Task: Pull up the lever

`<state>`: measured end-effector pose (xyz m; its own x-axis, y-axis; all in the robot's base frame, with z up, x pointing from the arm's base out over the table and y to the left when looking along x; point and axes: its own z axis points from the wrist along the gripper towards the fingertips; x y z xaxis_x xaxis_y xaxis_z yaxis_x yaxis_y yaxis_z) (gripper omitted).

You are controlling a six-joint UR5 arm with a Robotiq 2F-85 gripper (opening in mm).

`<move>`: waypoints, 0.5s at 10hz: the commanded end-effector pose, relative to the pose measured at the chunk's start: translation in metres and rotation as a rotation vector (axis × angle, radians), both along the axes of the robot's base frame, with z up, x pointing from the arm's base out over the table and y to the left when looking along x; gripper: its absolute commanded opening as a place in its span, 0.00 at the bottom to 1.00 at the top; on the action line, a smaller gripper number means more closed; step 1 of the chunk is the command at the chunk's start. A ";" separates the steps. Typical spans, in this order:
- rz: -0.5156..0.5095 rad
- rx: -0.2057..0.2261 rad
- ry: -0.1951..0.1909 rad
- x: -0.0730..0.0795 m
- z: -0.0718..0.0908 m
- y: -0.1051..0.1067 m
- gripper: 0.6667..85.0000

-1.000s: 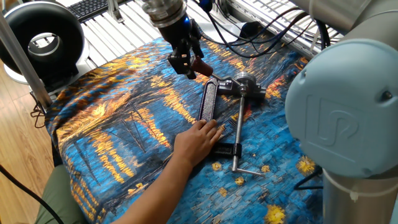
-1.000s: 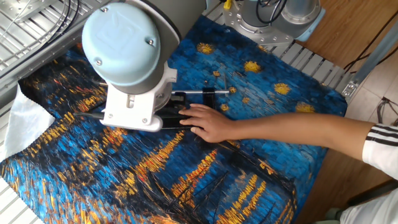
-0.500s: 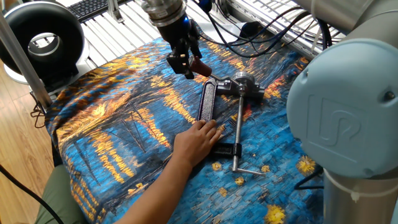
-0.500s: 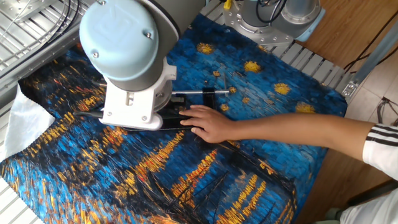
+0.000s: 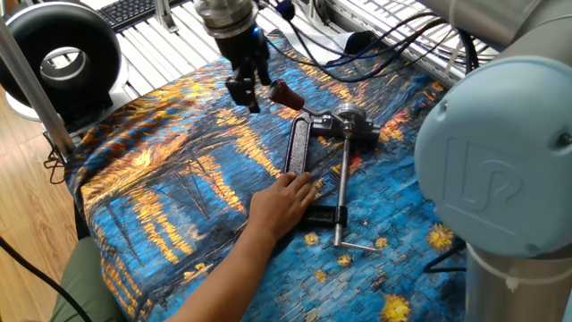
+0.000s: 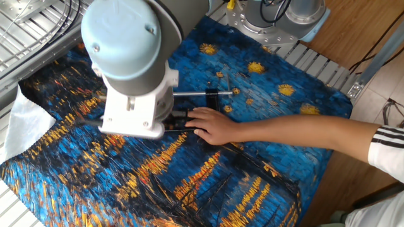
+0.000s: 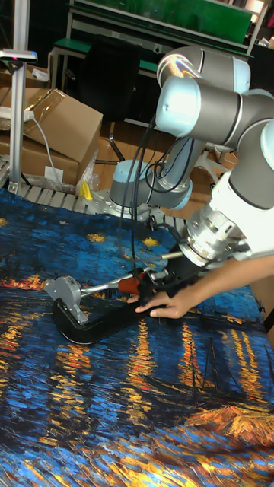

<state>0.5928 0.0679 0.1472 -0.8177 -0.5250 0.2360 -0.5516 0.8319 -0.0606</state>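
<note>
The lever [image 5: 300, 105] is a thin silver arm running from a round silver hub [image 5: 349, 119] to a dark red sleeve [image 5: 284, 93]. In the tall fixed view the sleeve [image 7: 129, 285] hangs slightly above the cloth, and the hub [image 7: 64, 291] sits at the left end of the black clamp frame [image 7: 95, 323]. My gripper [image 5: 243, 90] hangs left of the sleeve with a small gap to it. It is open, with nothing between its fingers. In the other fixed view my arm [image 6: 129, 63] hides the lever.
A person's hand [image 5: 284, 199] presses on the black clamp frame [image 5: 299, 148]. The long silver screw rod [image 5: 341, 192] lies beside it on the blue and orange cloth [image 5: 179, 179]. A black round device [image 5: 61, 58] stands at the back left, with cables [image 5: 375, 45] behind.
My gripper has drawn away to the left from the red sleeve, which it was against before. The lever and the person's hand have hardly moved.
</note>
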 end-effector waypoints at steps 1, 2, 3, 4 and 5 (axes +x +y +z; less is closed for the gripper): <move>-0.035 -0.003 -0.012 0.014 -0.013 0.015 0.53; -0.043 -0.018 -0.009 0.016 -0.016 0.012 0.40; -0.072 -0.023 0.005 0.012 -0.019 0.012 0.31; -0.094 -0.042 0.022 0.008 -0.019 0.008 0.13; -0.111 -0.081 0.034 0.003 -0.020 0.002 0.06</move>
